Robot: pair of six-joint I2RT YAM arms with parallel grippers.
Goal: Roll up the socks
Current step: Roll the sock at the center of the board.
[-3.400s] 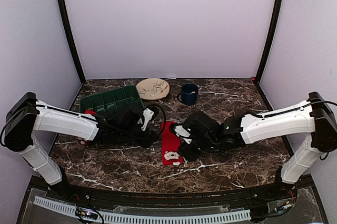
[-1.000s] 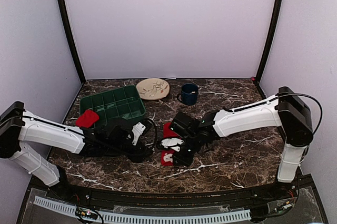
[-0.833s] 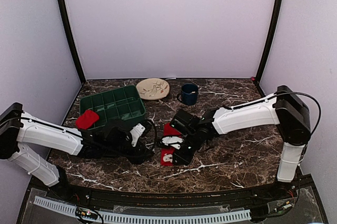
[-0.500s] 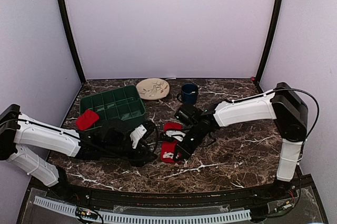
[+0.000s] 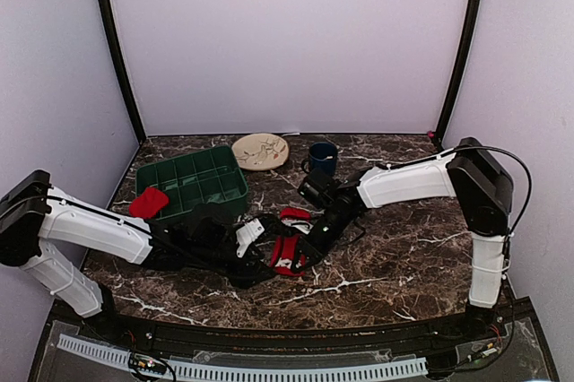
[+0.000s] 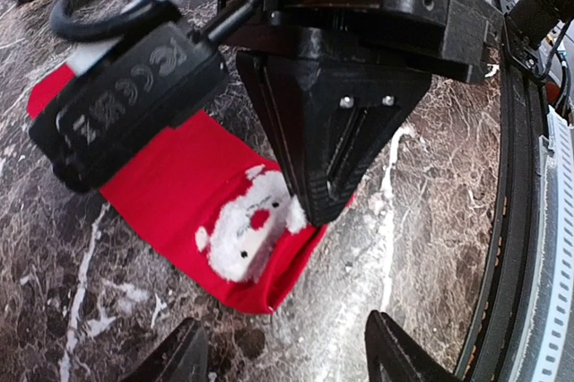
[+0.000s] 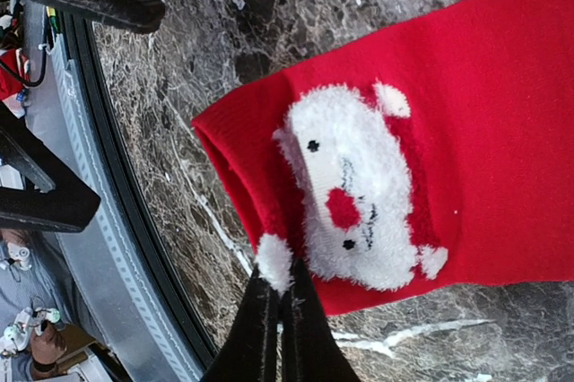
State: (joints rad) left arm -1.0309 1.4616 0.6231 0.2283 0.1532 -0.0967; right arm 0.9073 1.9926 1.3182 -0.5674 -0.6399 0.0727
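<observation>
One of the socks, red with a white Santa face, lies flat on the marble table between the two arms. My right gripper is shut on its near edge beside a white pom-pom, also seen in the left wrist view and from above. My left gripper stands open just short of the sock's end, jaws wide with only table between them; from above it sits left of the sock. A second red sock rests on the green bin's corner.
A green divided bin stands at the back left. A beige plate and a blue mug sit behind the sock. The table's black front rail runs close to the sock's end.
My right gripper has closed on the sock's edge and is lower than before. The left gripper has moved toward the front, up to the sock's end, and opened slightly.
</observation>
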